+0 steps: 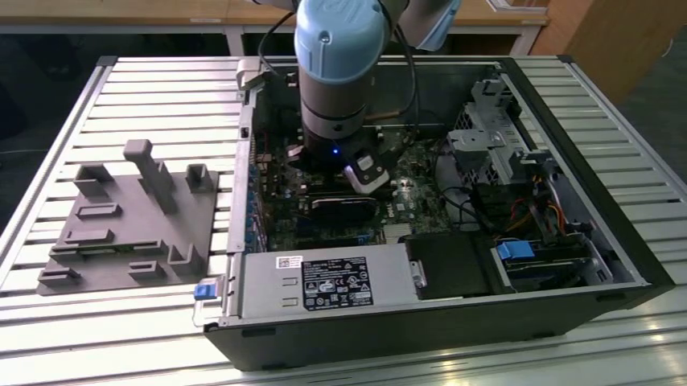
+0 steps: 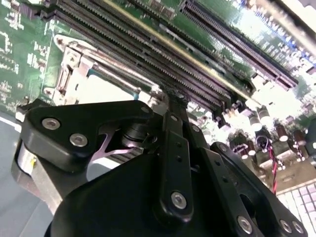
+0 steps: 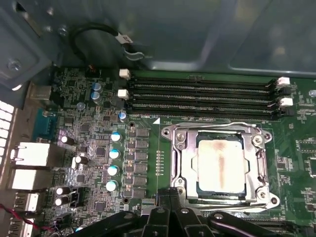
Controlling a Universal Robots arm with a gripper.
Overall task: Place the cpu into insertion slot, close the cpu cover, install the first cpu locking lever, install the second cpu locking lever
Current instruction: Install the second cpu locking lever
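Above the covered cpu (image 3: 220, 167), the arm (image 1: 338, 72) stands vertical inside the case (image 1: 601, 233).

The exterior view is evenly lit from above: the slatted table (image 1: 96, 104) shines pale, with glare along its near slats, while the inside of the computer case (image 1: 429, 314) sits in shadow beneath the arm. In the second wrist view the gripper (image 2: 170, 106) is a dark, soft-edged mass close to the lens, and the circuit board (image 2: 276, 98) blows out to white toward one corner. The first wrist view is sharper and softly lit; the cpu (image 3: 220, 165) reflects a pale, mottled sheen.
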